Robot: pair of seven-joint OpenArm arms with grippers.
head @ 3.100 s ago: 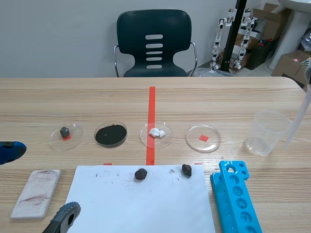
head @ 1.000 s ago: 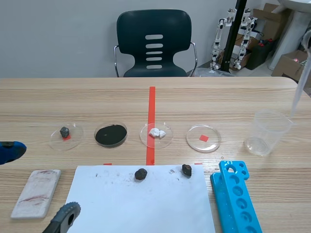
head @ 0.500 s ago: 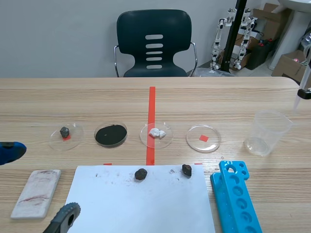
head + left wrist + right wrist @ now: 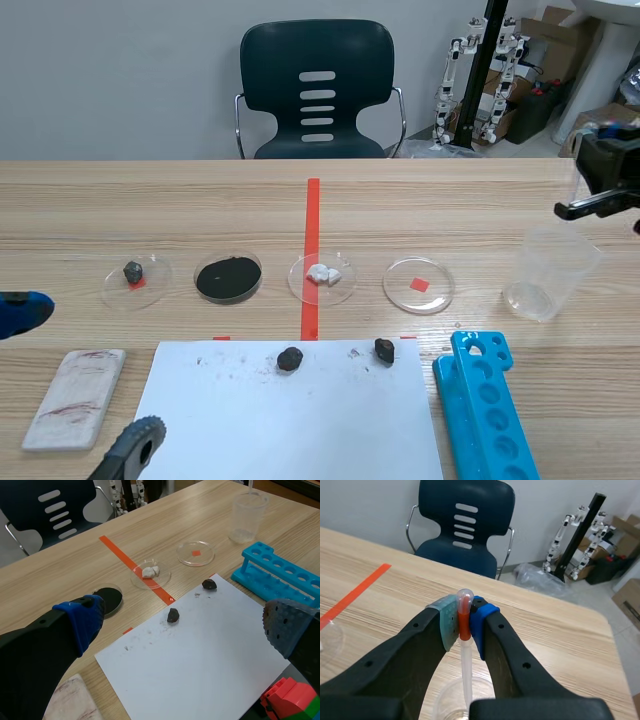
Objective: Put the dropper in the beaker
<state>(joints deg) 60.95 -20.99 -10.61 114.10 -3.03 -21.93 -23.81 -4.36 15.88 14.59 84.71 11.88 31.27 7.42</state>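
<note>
Right fingers [image 4: 454, 622]: closed on the dropper [image 4: 466, 672], pads pressing its orange-red neck just below the bulb. They hang raised over the far right of the bench [image 4: 200, 215], directly above the beaker [image 4: 545, 272].
Dropper: upright, with its clear bulb poking out above the pads. The thin translucent stem runs straight down from the grip and inside the outline of the beaker's rim. Its tip is not visible, so I cannot tell how deep it sits.
Beaker: clear plastic, standing upright on the right side of the bench, just beyond the far end of the blue tube rack [image 4: 487, 410].
Left fingers [image 4: 80, 625]: spread wide apart and holding nothing, raised over the near left of the bench, well apart from the beaker.
White paper [image 4: 290, 425]: lies flat at the near middle, with two dark stones [image 4: 290, 358] near its far edge.
Dishes [image 4: 418, 285]: four shallow clear ones in a row across the middle. One holds a small dark lump, one black powder, one white bits, and one sits over a red tape square.
White tile [image 4: 75, 396]: streaked with red-brown marks, lying left of the paper.
Chair [image 4: 317, 90]: dark, behind the bench's far edge.
</note>
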